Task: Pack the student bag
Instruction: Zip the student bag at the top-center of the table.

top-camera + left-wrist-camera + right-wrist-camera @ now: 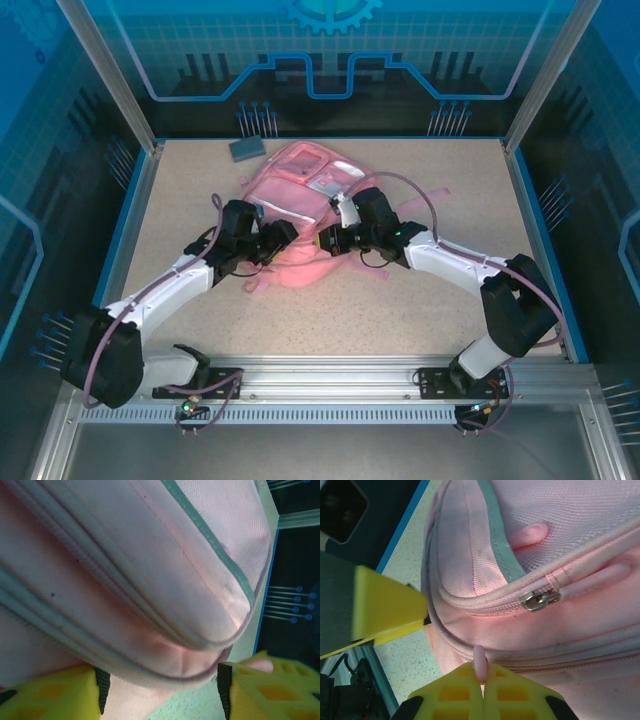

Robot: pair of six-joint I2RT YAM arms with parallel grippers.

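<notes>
Seeing the student bag [300, 175] lying flat on the speckled desk [400, 320], toward the far middle, with pink straps trailing off to the right. Finding both arms reaching inward over the bag's near half, the left claw [280, 237] entering from the left and the right claw [328, 238] from the right, the two just beside each other. Noting a flat grey thing [247, 148] resting on the desk just beside the bag's far-left corner.

Looking through the left wrist camera: seeing the left claw standing spread, its yellow fingers [50, 695] well apart, with a rounded, zip-edged bulge of the bag sitting between them. Not being able to tell whether the pads are pressing on the fabric.

Looking through the right wrist camera: seeing the right claw [483, 680] pressed together and pinching a pink zip pull [479, 657] on the lower zip line. Noting a metal zip slider [540, 600] sitting on the zip above, its own pink pull stretching to the right. Spotting a yellow finger [385, 605] of the other claw at the left, just beside the bag's side.
</notes>
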